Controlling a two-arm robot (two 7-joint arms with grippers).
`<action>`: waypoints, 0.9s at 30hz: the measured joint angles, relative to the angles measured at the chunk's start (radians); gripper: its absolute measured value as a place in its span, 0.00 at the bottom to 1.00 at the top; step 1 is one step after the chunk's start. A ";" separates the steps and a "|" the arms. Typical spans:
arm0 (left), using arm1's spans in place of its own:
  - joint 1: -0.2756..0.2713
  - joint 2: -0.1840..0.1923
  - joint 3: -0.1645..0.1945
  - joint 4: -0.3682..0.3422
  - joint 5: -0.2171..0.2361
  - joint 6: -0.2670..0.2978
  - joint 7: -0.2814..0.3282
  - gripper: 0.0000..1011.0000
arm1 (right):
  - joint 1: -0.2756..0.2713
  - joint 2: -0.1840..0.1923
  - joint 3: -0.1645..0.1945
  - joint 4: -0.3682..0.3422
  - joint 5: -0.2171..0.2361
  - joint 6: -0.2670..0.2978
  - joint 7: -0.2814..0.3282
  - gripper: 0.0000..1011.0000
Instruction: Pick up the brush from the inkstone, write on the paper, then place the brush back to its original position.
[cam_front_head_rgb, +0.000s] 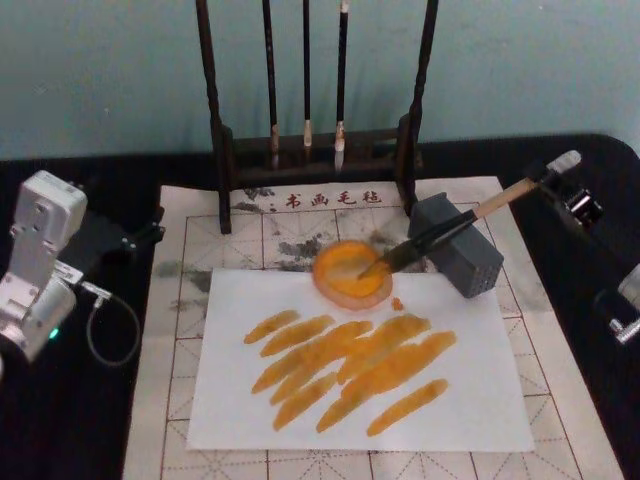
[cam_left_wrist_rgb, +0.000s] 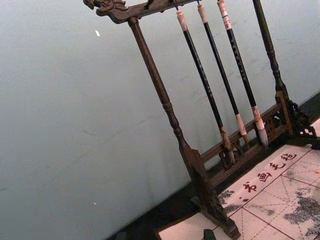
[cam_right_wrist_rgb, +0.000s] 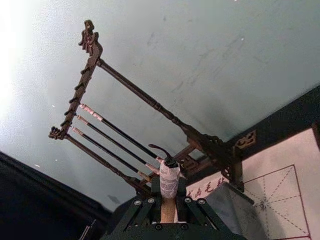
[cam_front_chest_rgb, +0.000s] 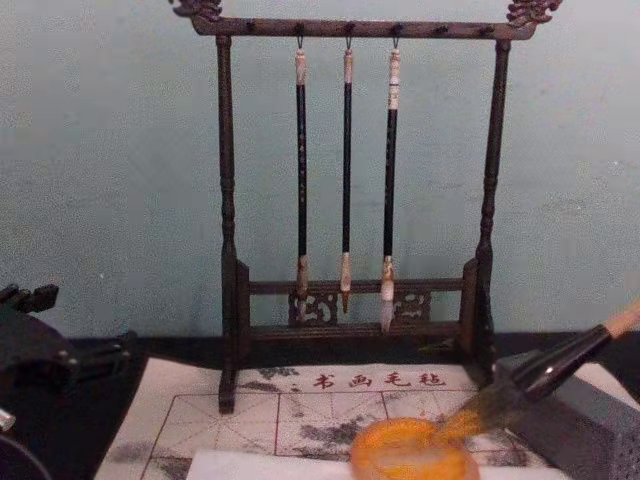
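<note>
The brush (cam_front_head_rgb: 440, 232) slants from the upper right, its shaft lying across the grey block-shaped inkstone (cam_front_head_rgb: 460, 250) and its dark tuft dipped in a round orange dish (cam_front_head_rgb: 350, 273). My right gripper (cam_front_head_rgb: 548, 178) is shut on the pale handle's end, at the mat's far right. In the right wrist view the handle (cam_right_wrist_rgb: 169, 182) sits between the fingers of that gripper (cam_right_wrist_rgb: 169, 210). From the chest, the brush (cam_front_chest_rgb: 560, 365) slopes down into the dish (cam_front_chest_rgb: 412, 455). The white paper (cam_front_head_rgb: 480, 390) carries several orange strokes. My left gripper (cam_front_head_rgb: 100, 240) stays parked at the far left.
A dark wooden rack (cam_front_head_rgb: 222, 150) with three thin hanging brushes (cam_front_chest_rgb: 347, 180) stands with its feet on the back of the beige red-grid mat (cam_front_head_rgb: 200, 250). A looped cable (cam_front_head_rgb: 110, 330) lies on the black table by the left arm. The rack (cam_left_wrist_rgb: 190, 155) looms close to the left wrist.
</note>
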 joint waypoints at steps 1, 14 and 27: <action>0.000 0.000 0.000 0.000 0.000 0.000 0.000 0.99 | 0.007 -0.002 -0.007 0.004 0.001 0.000 0.000 0.18; 0.000 0.000 0.000 0.000 0.000 0.000 0.000 0.99 | 0.089 -0.029 -0.078 0.075 0.014 0.040 0.030 0.18; 0.000 0.000 0.000 0.000 0.000 0.000 0.000 0.99 | 0.187 -0.064 -0.156 0.174 0.012 0.086 0.093 0.18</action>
